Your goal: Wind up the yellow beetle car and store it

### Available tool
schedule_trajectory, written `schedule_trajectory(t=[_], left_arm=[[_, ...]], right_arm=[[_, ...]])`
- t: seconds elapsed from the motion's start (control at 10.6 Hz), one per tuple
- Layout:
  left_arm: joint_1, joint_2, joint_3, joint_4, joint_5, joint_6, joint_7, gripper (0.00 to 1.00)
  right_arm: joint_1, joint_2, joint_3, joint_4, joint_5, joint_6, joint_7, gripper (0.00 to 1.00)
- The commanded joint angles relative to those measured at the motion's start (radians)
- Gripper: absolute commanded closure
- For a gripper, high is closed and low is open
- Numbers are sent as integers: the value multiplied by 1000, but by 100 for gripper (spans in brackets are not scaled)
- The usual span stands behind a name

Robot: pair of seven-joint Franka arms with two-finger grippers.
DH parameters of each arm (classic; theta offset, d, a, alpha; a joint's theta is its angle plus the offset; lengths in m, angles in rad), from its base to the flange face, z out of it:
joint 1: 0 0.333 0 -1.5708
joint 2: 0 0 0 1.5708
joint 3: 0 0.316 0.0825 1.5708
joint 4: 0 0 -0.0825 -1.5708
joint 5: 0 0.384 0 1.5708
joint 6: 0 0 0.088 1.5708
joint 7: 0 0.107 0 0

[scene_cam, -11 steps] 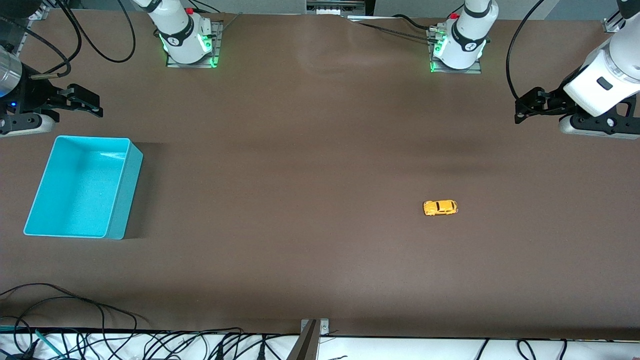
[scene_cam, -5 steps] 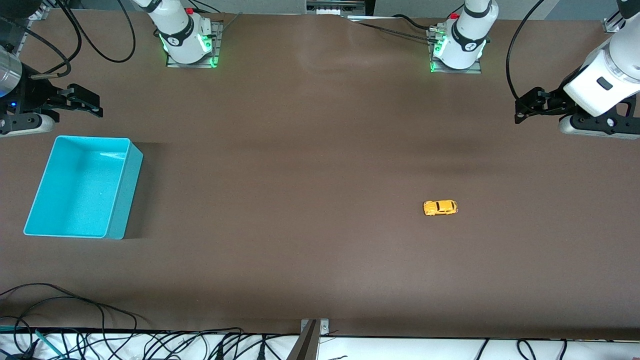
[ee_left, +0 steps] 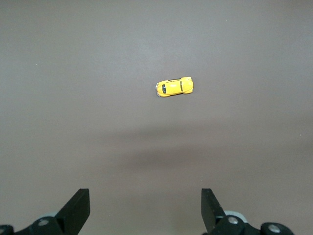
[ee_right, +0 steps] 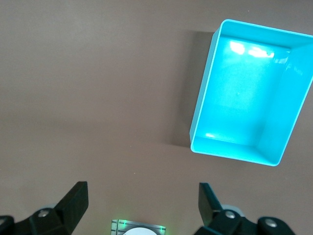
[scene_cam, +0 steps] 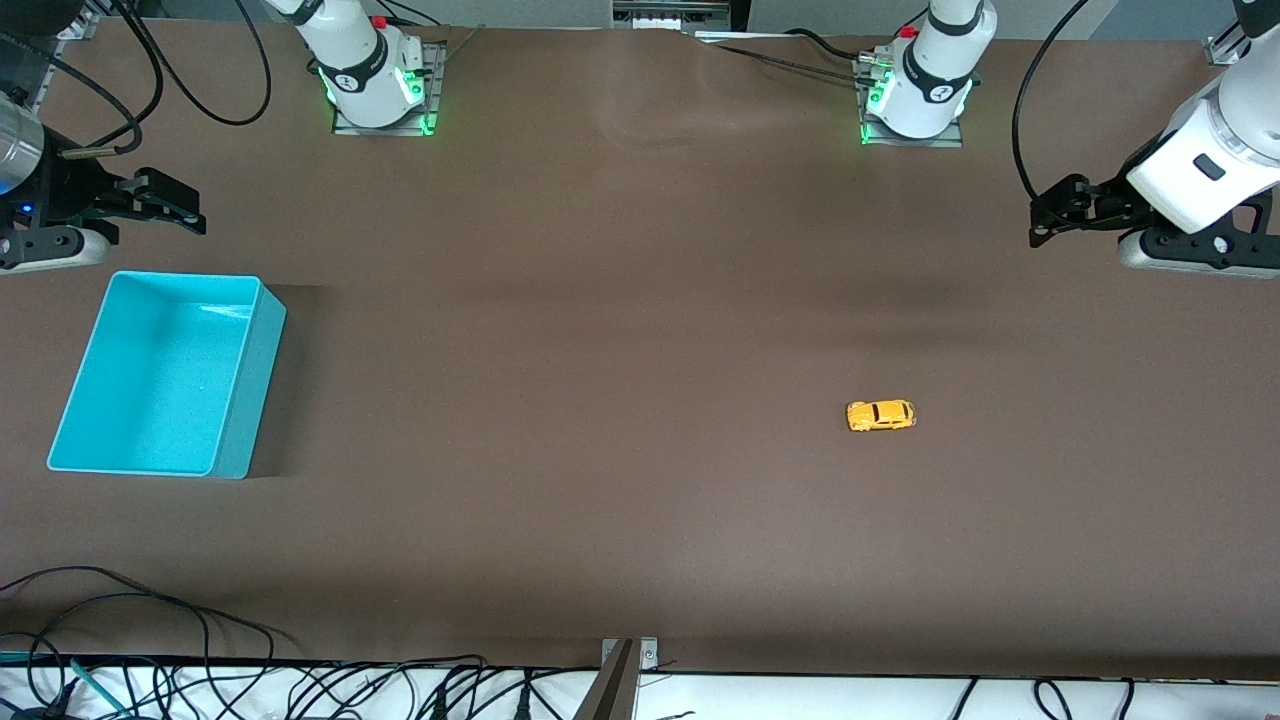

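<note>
- Yellow beetle car (scene_cam: 881,416) is sitting on the brown table (scene_cam: 620,300), toward my left arm's end.
- My left gripper (scene_cam: 1040,222) is hanging wide open, holding nothing.
- My right gripper (scene_cam: 190,212) is waiting wide open, empty, above the table beside the turquoise bin (scene_cam: 232,400).

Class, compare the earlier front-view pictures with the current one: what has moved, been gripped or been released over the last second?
Nothing has visibly changed. The yellow beetle car lies where it was on the table, and the turquoise bin is unmoved and empty. The left gripper and right gripper remain open and raised, each at its own end of the table, holding nothing.
</note>
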Motion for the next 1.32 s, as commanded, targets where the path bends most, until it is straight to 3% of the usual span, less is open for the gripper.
schedule_trajectory(t=[0.0,0.28,0.85,1.23], left_arm=[[-3,10,-8,9,8,-39,10,0],[-4,56,-8,9,6,-6,77,0],[-13,208,-9,-14,-34,120,448,0],[-16,243,-54,-142,-20,313,638,0]], right_arm=[[-12,-1,7,7,20,-11,-15,0],[-12,-1,7,7,20,-10,-15,0],[-12,-1,5,7,22,-14,-15,0],[-12,-3,4,7,28,-14,-28,0]])
